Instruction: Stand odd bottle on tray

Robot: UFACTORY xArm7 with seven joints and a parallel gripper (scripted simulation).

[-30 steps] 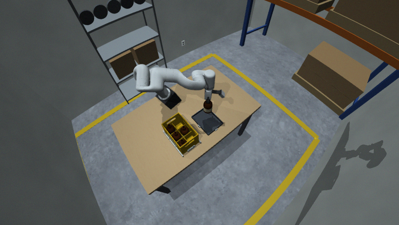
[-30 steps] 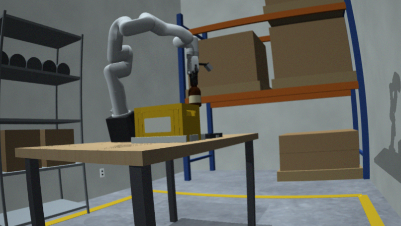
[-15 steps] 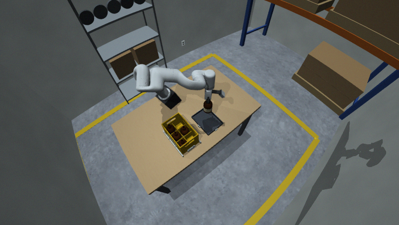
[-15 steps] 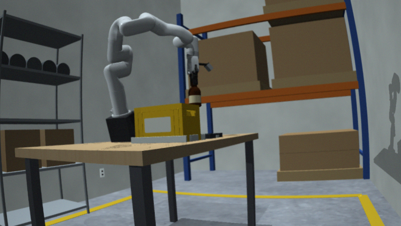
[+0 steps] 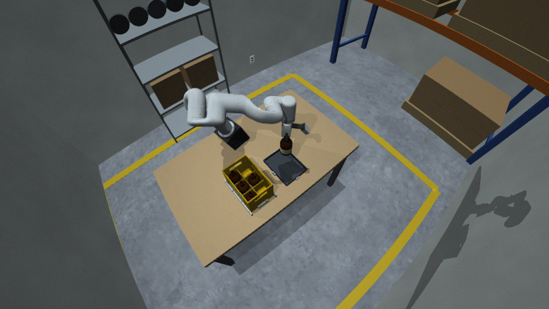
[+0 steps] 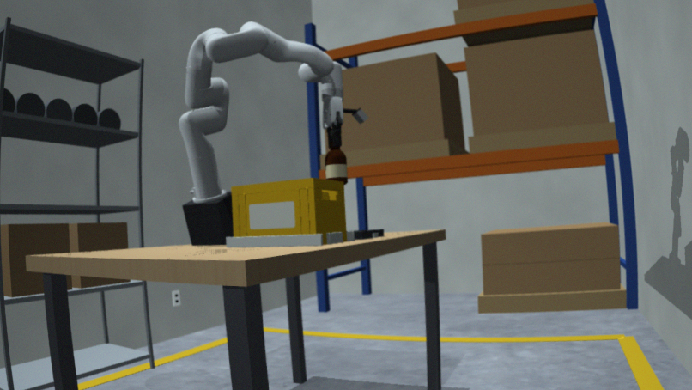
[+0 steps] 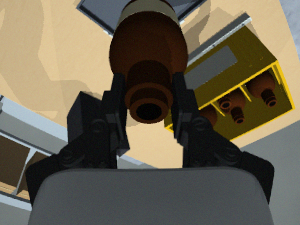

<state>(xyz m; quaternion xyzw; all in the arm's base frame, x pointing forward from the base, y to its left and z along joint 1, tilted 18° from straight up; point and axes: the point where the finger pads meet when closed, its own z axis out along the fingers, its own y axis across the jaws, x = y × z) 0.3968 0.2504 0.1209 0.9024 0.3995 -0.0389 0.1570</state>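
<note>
My gripper is shut on the neck of a brown bottle with a pale label. The bottle hangs upright in the air above the far end of the dark tray; only the tray's edge shows in the exterior view. The yellow crate stands on the table left of the tray. Several brown bottles stand in its cells.
The wooden table carries the crate, the tray and the arm's black base. A grey shelf rack stands behind the base. Blue-and-orange racking with cardboard boxes is at the right.
</note>
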